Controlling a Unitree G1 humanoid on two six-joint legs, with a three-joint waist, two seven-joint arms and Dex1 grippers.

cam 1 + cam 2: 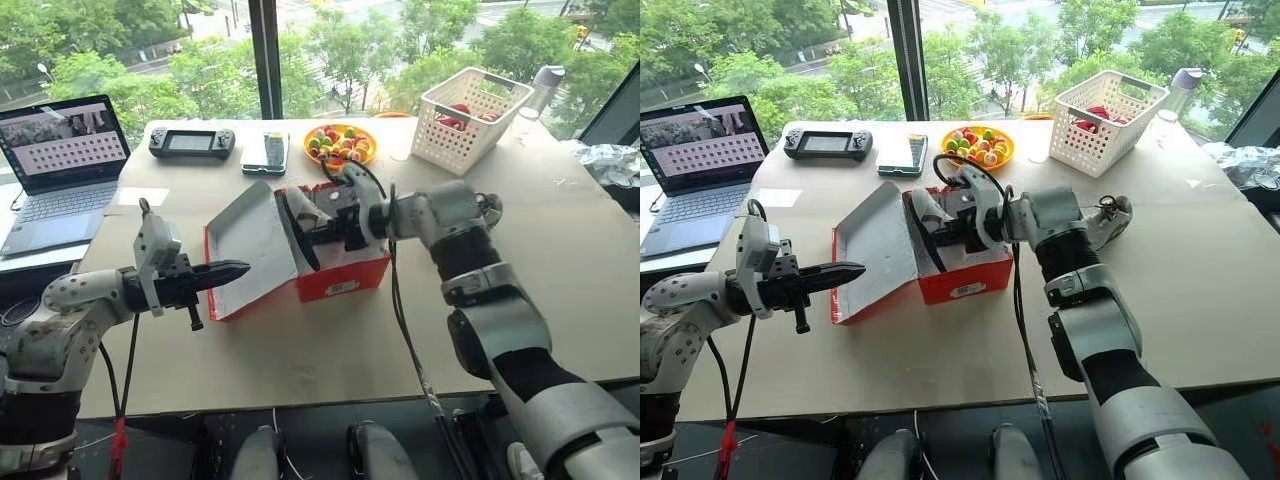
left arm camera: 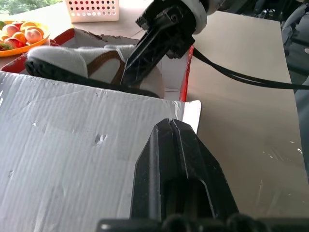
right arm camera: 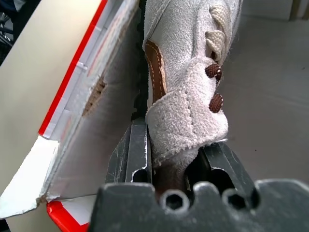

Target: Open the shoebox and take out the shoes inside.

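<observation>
Right gripper [image 1: 322,232] pinches the soft suede collar of one of the shoes [image 3: 186,72], tilted up inside the open shoebox [image 1: 340,275] on the counter [image 1: 300,350]. Light and floppy, it seems best gripped at that heel edge. Left gripper [image 1: 235,270], closed and empty, hovers beside the lid.

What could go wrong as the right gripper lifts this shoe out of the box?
1. The right gripper pinches only the shoe by its heel edge, so it might slip free.
2. The sole sits close to the shoebox wall and could snag, dragging the box.
3. The left gripper, shut, only rests by the open lid, which might fall back.
</observation>
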